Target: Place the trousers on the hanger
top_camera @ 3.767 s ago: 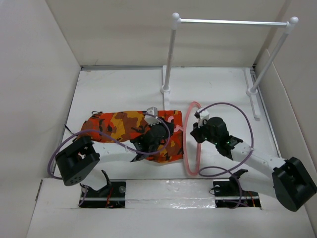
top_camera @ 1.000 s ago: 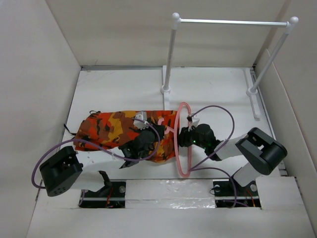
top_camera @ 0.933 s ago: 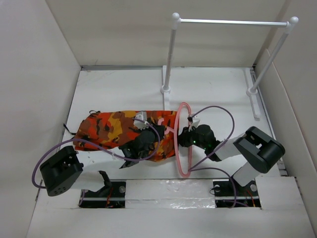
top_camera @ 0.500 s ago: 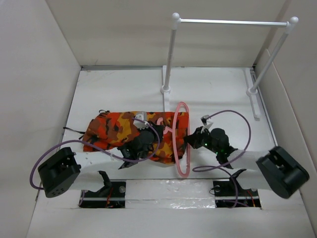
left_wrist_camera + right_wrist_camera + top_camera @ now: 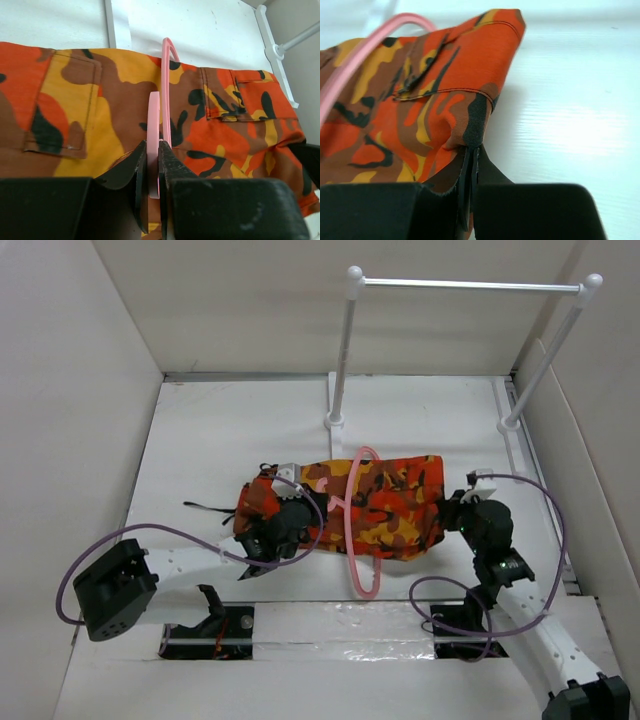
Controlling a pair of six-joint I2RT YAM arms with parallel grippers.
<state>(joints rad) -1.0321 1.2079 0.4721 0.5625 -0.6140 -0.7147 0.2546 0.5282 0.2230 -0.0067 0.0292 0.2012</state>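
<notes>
The left fingers (image 5: 125, 167) are squeezed tight on the hanger (image 5: 165, 90). They pinch a thin pink part of it between them. From there another pink bar runs up and away across the cloth.

The right fingers (image 5: 488, 169) are squeezed tight too, and they hold the trousers (image 5: 395, 500). They nip a folded bit of the edge at the end of the cloth that is farthest to the right of the hanger.

The trousers lie spread out on the white worktop (image 5: 230, 430), orange and red with yellow and dark brown blotches. Part of the cloth is to the right of the hanger, and a bunched part at least as long is to its left, under the left arm. The pink line of the hanger crosses over the cloth from back to front. Its curved top pokes out past the far edge of the trousers, and its round bottom end pokes out past the near edge, onto bare worktop. I cannot tell if the cloth goes right through the hanger.

The left wrist view shows sewn pockets on the trousers — one to the left of the hanger, one to its right.

A thin black drawstring (image 5: 205, 507) trails on the worktop, well to the left of the hanger.

The white rail stand (image 5: 470, 284) rises behind the hanger. One of its post feet is near the hanger's curved top — the other is far off to the right.
</notes>
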